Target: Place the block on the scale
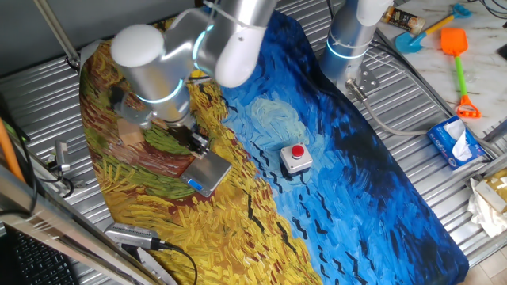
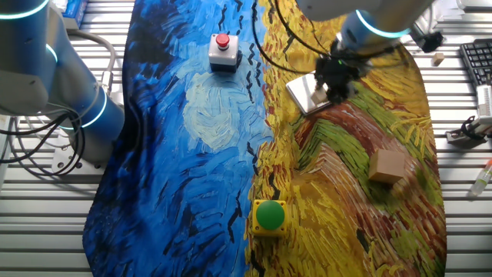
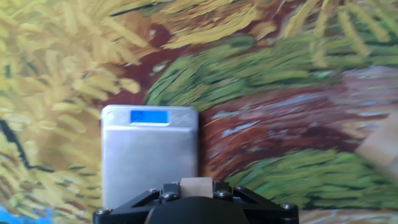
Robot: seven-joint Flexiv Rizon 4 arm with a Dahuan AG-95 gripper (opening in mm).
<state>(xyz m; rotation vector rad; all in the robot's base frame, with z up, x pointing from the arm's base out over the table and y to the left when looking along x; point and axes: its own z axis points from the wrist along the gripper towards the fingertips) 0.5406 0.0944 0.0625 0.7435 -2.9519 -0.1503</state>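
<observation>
In the hand view the small pale tan block [image 3: 196,184] sits clamped between my fingers, at the bottom of the frame. My gripper [image 3: 196,190] is shut on it. The scale [image 3: 149,162] lies just ahead and below, with a silver-grey top and a blue strip at its far edge. The block lines up with the scale's right edge. In one fixed view the gripper [image 1: 195,142] hangs close above the scale [image 1: 207,172]. In the other fixed view the gripper [image 2: 337,83] covers part of the scale [image 2: 306,94]. The block is visible between the fingers in one of the fixed views.
A larger tan wooden block [image 2: 388,165] lies on the painted cloth beyond the scale, and shows at the hand view's right edge [image 3: 380,149]. A grey box with a red button [image 1: 296,157] and a yellow box with a green button [image 2: 269,215] stand on the cloth. A second arm's base [image 1: 348,39] is at the back.
</observation>
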